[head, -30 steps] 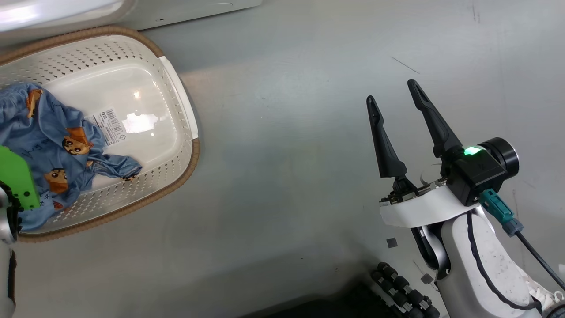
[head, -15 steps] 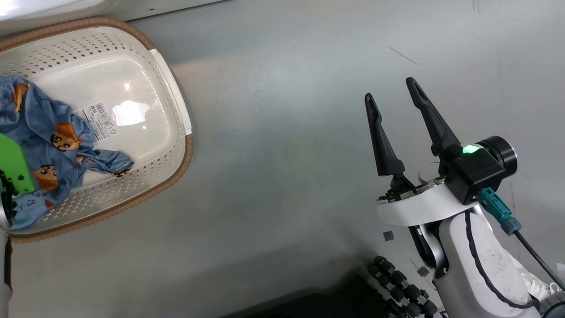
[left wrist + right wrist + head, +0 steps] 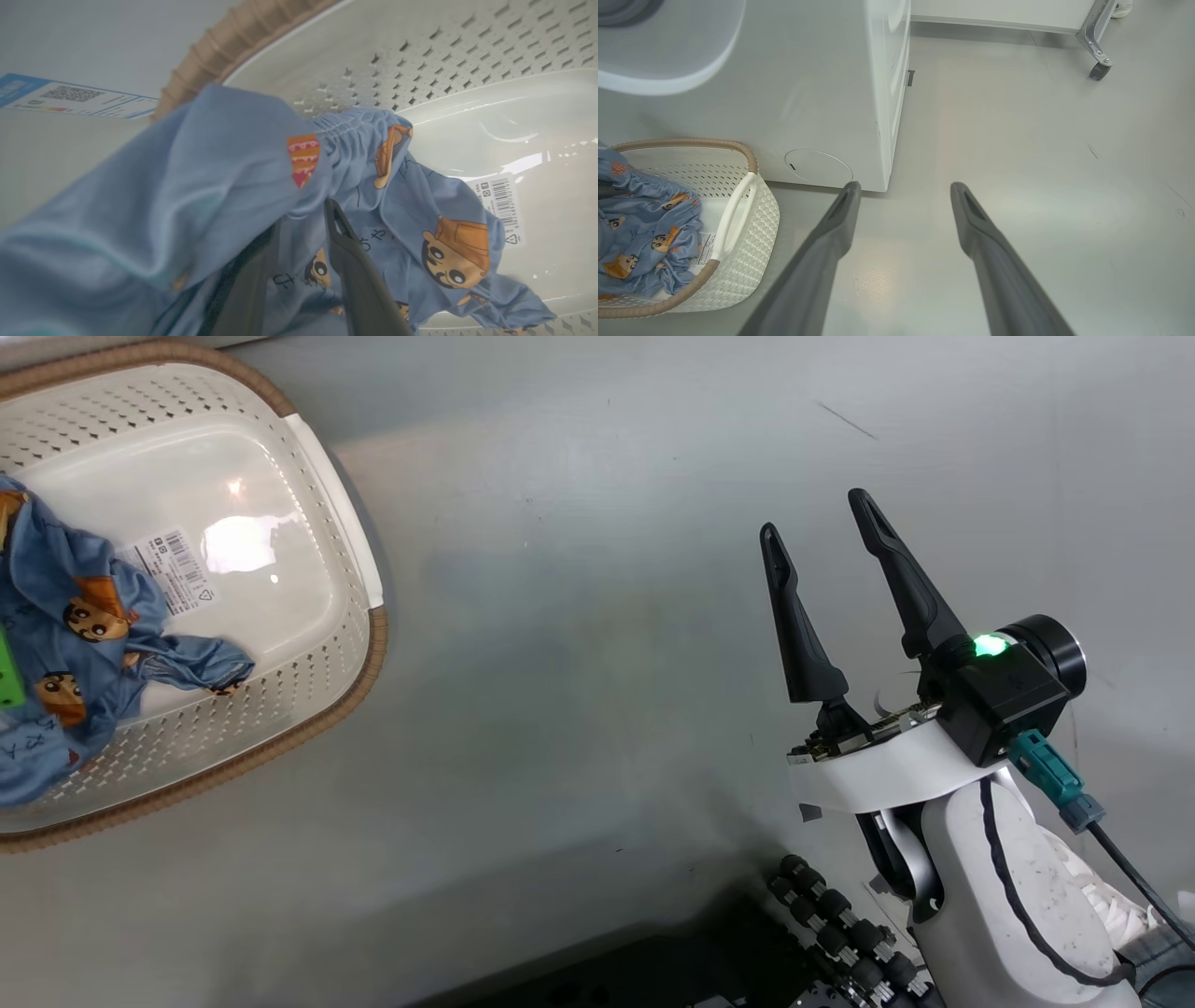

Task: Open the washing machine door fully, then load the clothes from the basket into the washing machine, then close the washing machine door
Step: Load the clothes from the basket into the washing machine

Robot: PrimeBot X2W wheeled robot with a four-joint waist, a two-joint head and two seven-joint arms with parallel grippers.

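now, in the head view the whole picture has slid up and to the left since a moment ago, so read that as your head camera turning, not as the basket [image 3: 369, 644] moving. the clothes [image 3: 65, 644] lie in the same heap at its left end, one sleeve trailing toward the barcode sticker [image 3: 177, 574], and nothing has been lifted. your right gripper [image 3: 812, 511] hangs over bare floor [image 3: 579, 616], well apart from the basket, its two fingers spread wide as before and holding nothing. in the left wrist view your left gripper [image 3: 302, 214] is down inside the heap, with blue folds draped over one finger and lying between the two. the fingers stand fairly close, but you cannot tell whether they have pinched the cloth yet. in the right wrist view the basket sits just beside the front of the washing machine [image 3: 822, 93], and the pale curved shape at the top left looks like the washing machine door [image 3: 668, 56] swung out. judge this as the grasp stage of loading: confirm the pinch before you lift toward the machine.
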